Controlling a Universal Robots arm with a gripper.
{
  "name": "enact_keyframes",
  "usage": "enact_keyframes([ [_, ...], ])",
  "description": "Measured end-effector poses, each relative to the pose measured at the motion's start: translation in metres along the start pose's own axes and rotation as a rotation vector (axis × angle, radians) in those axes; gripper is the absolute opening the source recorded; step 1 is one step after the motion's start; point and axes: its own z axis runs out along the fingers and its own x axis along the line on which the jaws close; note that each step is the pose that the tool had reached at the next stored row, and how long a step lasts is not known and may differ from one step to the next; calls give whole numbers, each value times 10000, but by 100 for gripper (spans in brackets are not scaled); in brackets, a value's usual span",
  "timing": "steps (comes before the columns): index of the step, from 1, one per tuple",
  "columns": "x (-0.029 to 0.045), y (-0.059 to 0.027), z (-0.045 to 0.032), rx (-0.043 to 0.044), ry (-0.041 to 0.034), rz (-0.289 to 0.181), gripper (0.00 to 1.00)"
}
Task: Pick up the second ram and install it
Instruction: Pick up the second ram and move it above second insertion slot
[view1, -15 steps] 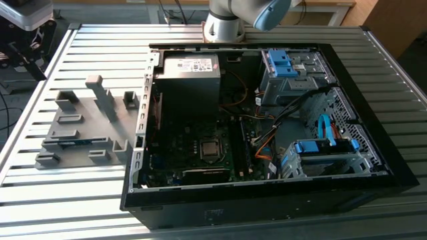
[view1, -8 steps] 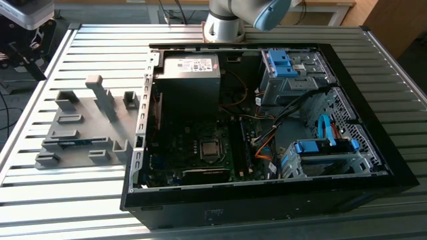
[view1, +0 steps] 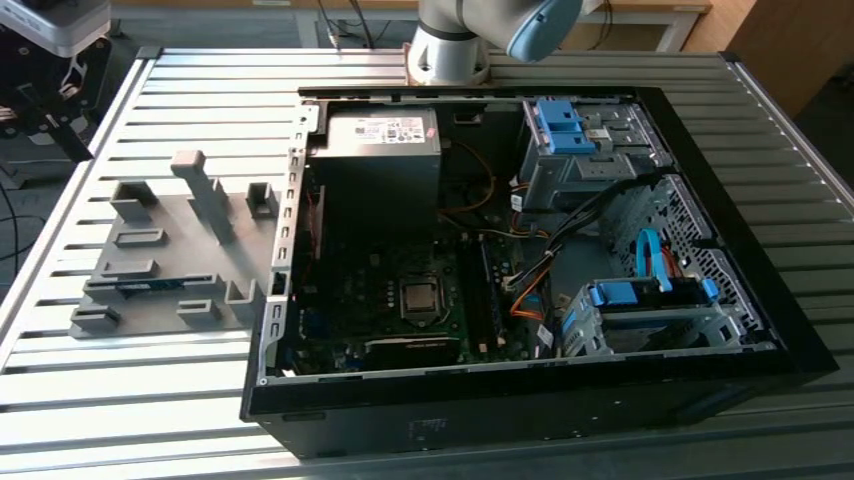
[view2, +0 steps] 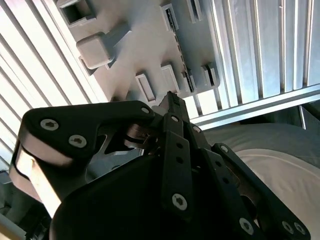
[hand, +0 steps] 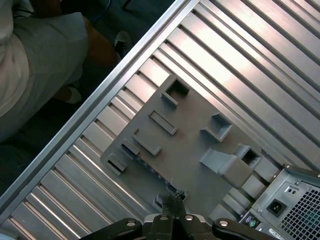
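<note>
The gripper (hand: 173, 199), its fingers pressed together, hangs above the gray holder (view1: 180, 255), where the second ram (view1: 147, 285) sits in a slot along the holder's near edge, apart from the open computer case (view1: 534, 410) at the exterior view's right, with bare table (view1: 80, 400) around.

Thin blue second ram (view1: 144, 285) in gray holder (view1: 200, 262)
</note>
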Motion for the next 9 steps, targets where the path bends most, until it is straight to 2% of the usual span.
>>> enact_keyframes([
  [9,1,0,1,4,19,-498,11],
])
